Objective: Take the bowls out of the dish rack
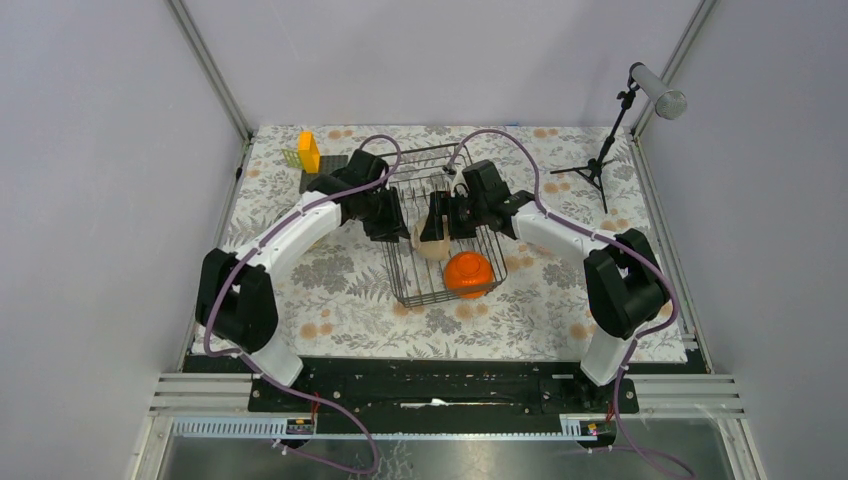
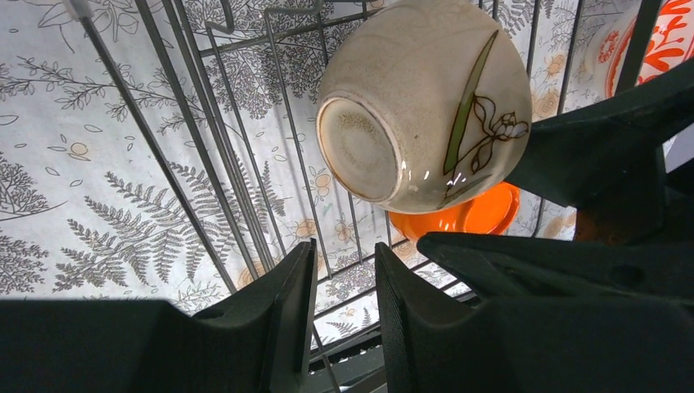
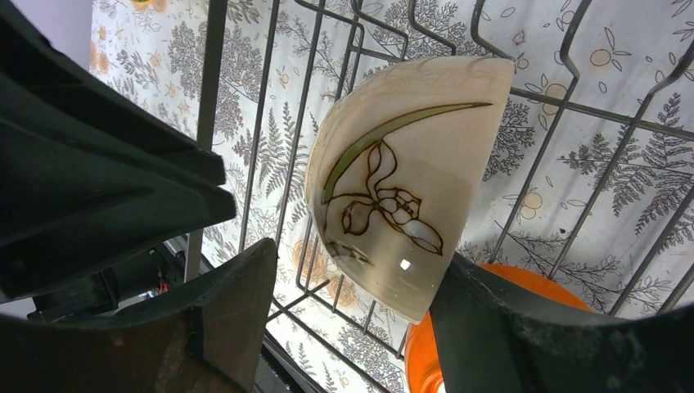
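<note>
Over the dish rack [image 1: 400,292], the right gripper [image 3: 353,280] straddles the tilted beige bowl [image 3: 393,184], jaws apart. It likely needs to close, then lift. The left gripper [image 2: 345,274] sits nearly together about a rack wire; I cannot tell if it pinches.

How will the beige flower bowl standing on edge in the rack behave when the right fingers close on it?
The beige bowl looks glazed, with glints on its curved wall, so it may slip between the fingers. Standing on edge among the dish rack wires, it could roll or tip if nudged. Probably rigid ceramic, liable to chip against the orange bowl.
</note>
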